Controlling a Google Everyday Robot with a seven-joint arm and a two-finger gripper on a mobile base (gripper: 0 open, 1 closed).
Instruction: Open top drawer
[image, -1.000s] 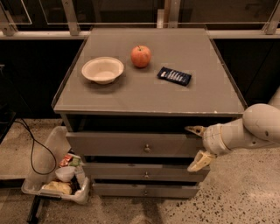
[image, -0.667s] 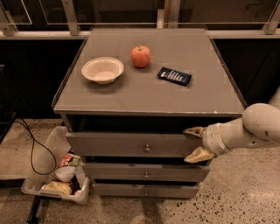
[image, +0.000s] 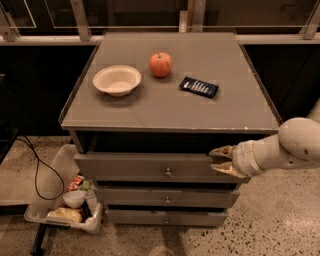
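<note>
1. Below the tabletop (image: 150, 107), the top drawer (image: 130, 167) shows its knob (image: 167, 172) at the panel's centre.
2. Right of that knob, the hand (image: 216, 160) grips the panel's top edge at its end, one finger inside, one in front.
3. Keep the grip on the edge, then pull straight out.

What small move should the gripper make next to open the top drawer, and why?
Probably pull the gripper straight back, drawing the top drawer further out by its edge. The fingers grip the top edge at the right end of the front panel, well away from the small round knob at the centre, which nothing touches. The drawer is already partly open.
</note>
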